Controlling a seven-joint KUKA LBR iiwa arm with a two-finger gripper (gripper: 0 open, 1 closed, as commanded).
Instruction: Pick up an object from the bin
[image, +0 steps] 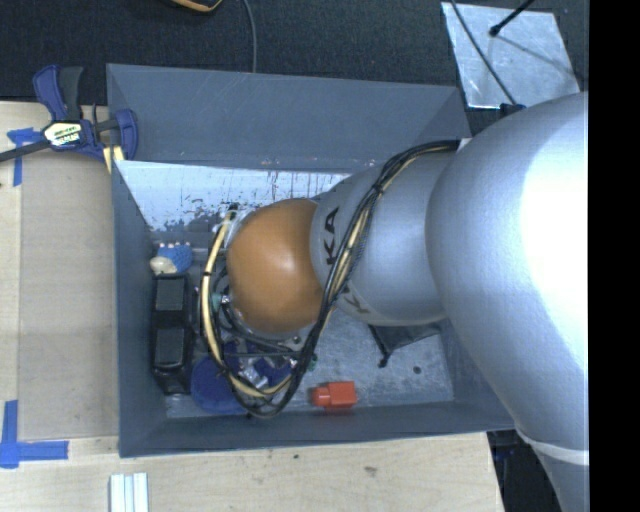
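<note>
- Reaching down into the grey metal bin (135, 300), the silver arm (400, 250) held its wrist low over the floor, with its rounded orange cover (275, 265) facing the camera and yellow and black cables (212, 300) looped round it.
- The gripper (255, 355) sat below that cover, largely screened by it and by the cables; whether it was open or closed could not be told.
- Directly beneath the gripper, close to the bin's near wall, lay a small blue-and-white object (268, 372), part-hidden by the cable loop; contact between the two could not be judged.
- Just beside the gripper, on the side away from the arm, a flat blue rounded piece (208, 388) rested on the floor.
- Farther out on that same side, a long black box (170, 335) lay along the bin's wall.
- Past the far end of that box, well apart from the gripper, a small blue-and-cream item (168, 261) lay by the wall.
- On the arm's side of the gripper, near it and by the near wall, sat an orange-red block (333, 395).
- Farther along that side, a black bent piece (395, 345) lay partly under the arm.
</note>
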